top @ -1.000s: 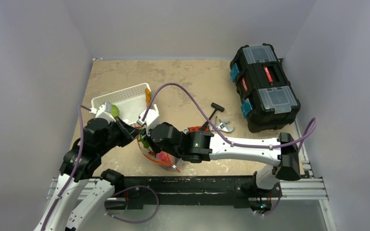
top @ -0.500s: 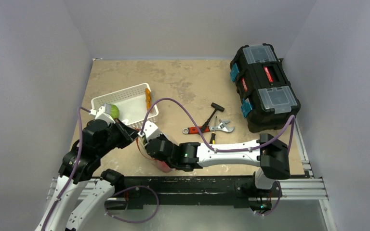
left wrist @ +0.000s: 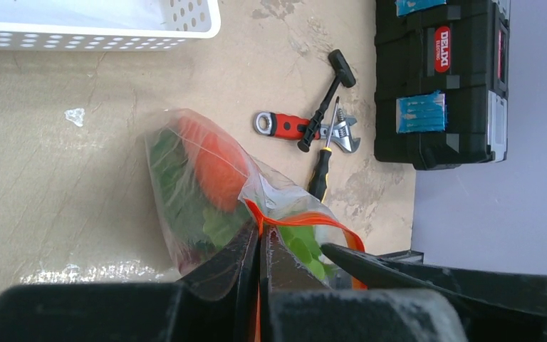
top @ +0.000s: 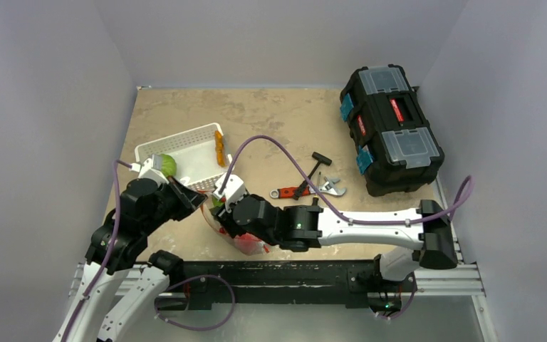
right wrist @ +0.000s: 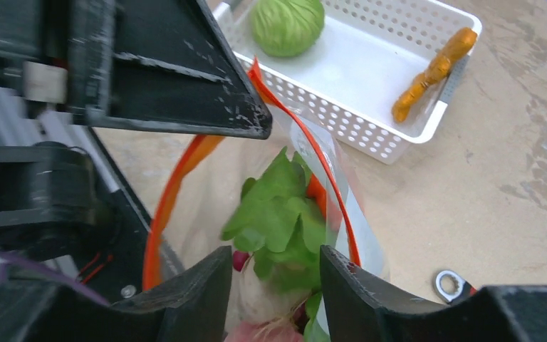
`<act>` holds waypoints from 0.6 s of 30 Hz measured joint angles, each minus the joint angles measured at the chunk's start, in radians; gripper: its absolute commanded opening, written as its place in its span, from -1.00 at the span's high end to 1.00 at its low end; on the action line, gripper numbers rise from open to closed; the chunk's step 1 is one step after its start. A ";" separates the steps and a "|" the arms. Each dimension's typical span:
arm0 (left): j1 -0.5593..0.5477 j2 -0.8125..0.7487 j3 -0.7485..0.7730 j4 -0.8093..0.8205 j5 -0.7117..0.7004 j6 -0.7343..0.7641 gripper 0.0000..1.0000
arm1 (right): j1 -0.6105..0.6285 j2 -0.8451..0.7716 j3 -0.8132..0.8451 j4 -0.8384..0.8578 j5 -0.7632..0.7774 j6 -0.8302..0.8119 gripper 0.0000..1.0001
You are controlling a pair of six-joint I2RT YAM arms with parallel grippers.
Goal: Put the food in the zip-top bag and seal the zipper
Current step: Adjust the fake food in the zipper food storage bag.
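Note:
The zip-top bag (left wrist: 192,185) stands open near the table's front, with leafy greens (right wrist: 278,214), something orange (left wrist: 217,167) and dark red and pink pieces inside. My left gripper (left wrist: 260,239) is shut on the red-orange zipper (left wrist: 306,217) at one end of the mouth and holds it up. Over the mouth hangs my right gripper (right wrist: 276,260), open, with the leafy greens showing between its fingers. A green cabbage (right wrist: 287,25) lies in the white basket (right wrist: 370,132), and an orange carrot (right wrist: 431,71) rests inside its right end.
A red-handled wrench (top: 306,190), a screwdriver and a small hammer (top: 313,167) lie right of the bag. A black toolbox (top: 390,128) sits at the far right. The basket (top: 185,146) stands just behind the left gripper (top: 203,199).
My right gripper has opened over the bag's mouth. Its arm swung left toward the bag, then eased back a little. The left gripper has kept its hold.

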 measured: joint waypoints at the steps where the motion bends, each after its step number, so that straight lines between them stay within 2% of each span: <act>1: 0.000 0.000 0.000 0.000 -0.002 0.000 1.00 | 0.002 -0.022 0.002 -0.005 -0.018 -0.001 -0.02; 6: 0.000 0.000 0.000 -0.001 -0.007 0.000 1.00 | 0.019 -0.108 0.016 -0.018 -0.088 0.000 -0.03; 8: 0.000 0.000 0.000 -0.001 -0.010 -0.004 1.00 | 0.025 -0.116 0.037 -0.013 -0.106 0.001 0.12; 9: 0.000 0.000 0.000 -0.001 -0.011 -0.006 1.00 | 0.026 -0.112 0.051 -0.010 -0.113 0.002 0.24; 10: 0.000 0.000 0.000 -0.001 -0.012 -0.007 1.00 | 0.026 -0.103 0.066 -0.010 -0.113 0.004 0.44; 12: 0.000 0.000 0.000 -0.001 -0.013 -0.008 1.00 | 0.026 -0.071 0.102 -0.007 -0.102 0.006 0.66; 18: 0.000 -0.001 0.000 -0.002 -0.013 -0.015 1.00 | 0.026 0.048 0.142 0.026 0.007 0.002 0.82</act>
